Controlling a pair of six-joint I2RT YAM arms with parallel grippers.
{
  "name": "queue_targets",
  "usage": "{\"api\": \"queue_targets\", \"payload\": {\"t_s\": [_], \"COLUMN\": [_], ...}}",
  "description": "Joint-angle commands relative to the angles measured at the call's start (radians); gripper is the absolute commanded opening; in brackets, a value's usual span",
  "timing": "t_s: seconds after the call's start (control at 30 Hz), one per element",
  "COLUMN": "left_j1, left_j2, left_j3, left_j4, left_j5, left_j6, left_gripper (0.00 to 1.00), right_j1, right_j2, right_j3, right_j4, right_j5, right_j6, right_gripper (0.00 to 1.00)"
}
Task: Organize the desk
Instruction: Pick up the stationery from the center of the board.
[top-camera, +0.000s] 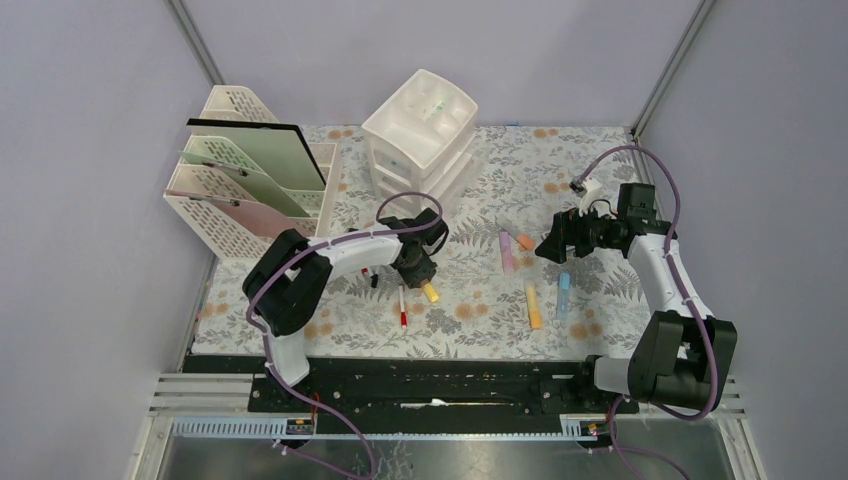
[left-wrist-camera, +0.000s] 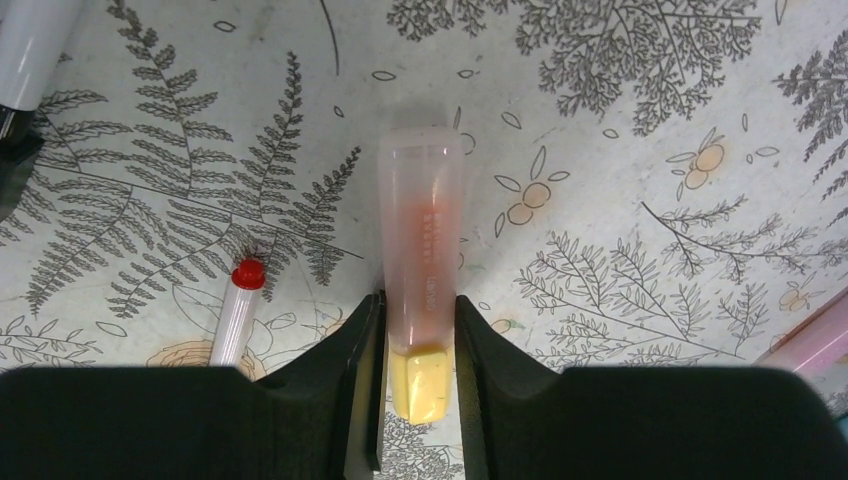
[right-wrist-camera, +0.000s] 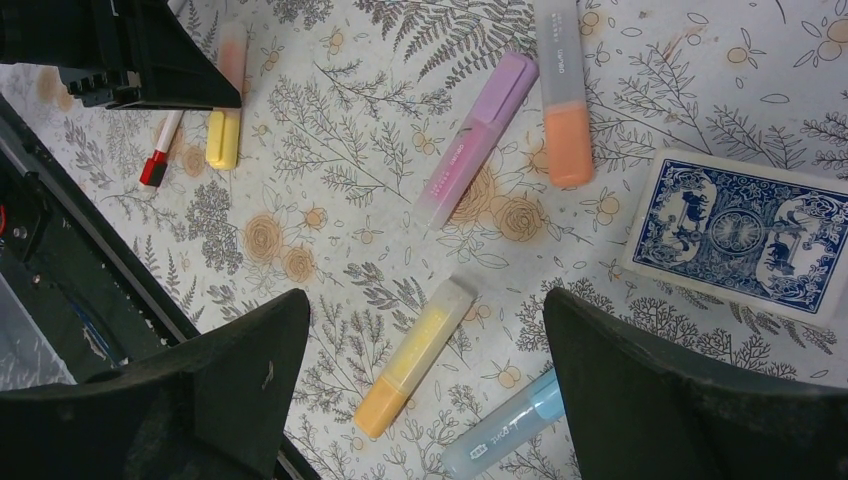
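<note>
From above, the worktop (top-camera: 480, 335), spread with a fern-and-flower cloth, fills the space between the metal rails. It carries a cream file rack (top-camera: 240, 185) at its far left and a white drawer unit (top-camera: 420, 135) at the far centre. The left fingers (top-camera: 418, 268) sit low over a yellow highlighter (top-camera: 431, 292) beside a red-capped pen (top-camera: 402, 306), but their grip cannot be made out from here. The right fingers (top-camera: 553, 245) hover over the right half of the worktop. The left wrist view shows the grip: both left fingers press the sides of the yellow highlighter where its frosted barrel meets the yellow cap, with the red-capped pen just to the left and not touching. In the right wrist view the right fingers are spread wide with nothing between them. They hang above a purple highlighter (right-wrist-camera: 475, 150), an orange highlighter (right-wrist-camera: 565, 100), a yellow-orange highlighter (right-wrist-camera: 415, 360) and a blue highlighter (right-wrist-camera: 505, 435). This view also shows a blue-backed deck of cards (right-wrist-camera: 735, 232), which the top view does not show.
</note>
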Motion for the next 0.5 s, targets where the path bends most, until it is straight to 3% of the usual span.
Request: {"api": "queue_targets", "payload": {"t_s": [0.0, 0.27, 0.47], "left_j1": [-0.003, -0.010, -0.010], "left_j2": [0.031, -0.059, -0.244], "left_j3": [0.038, 0.028, -0.113], "left_j4": [-0.046, -0.018, 0.143], "left_j5": [-0.051, -0.110, -0.042], "left_j6": [0.072, 0.331, 0.529], "left_gripper": [0.13, 0.00, 0.00], "right_j1": [-0.008, -0.010, -0.009], "right_j2": [-0.032, -0.033, -0.019], "right_j3": [-0.002, -0.002, 0.003], "right_j4": [0.016, 0.016, 0.016], "right_j5": [-0.030, -0.064, -0.071], "right_j6": [0.006, 0.006, 0.008], "right_gripper": [0.94, 0.94, 0.94]}}
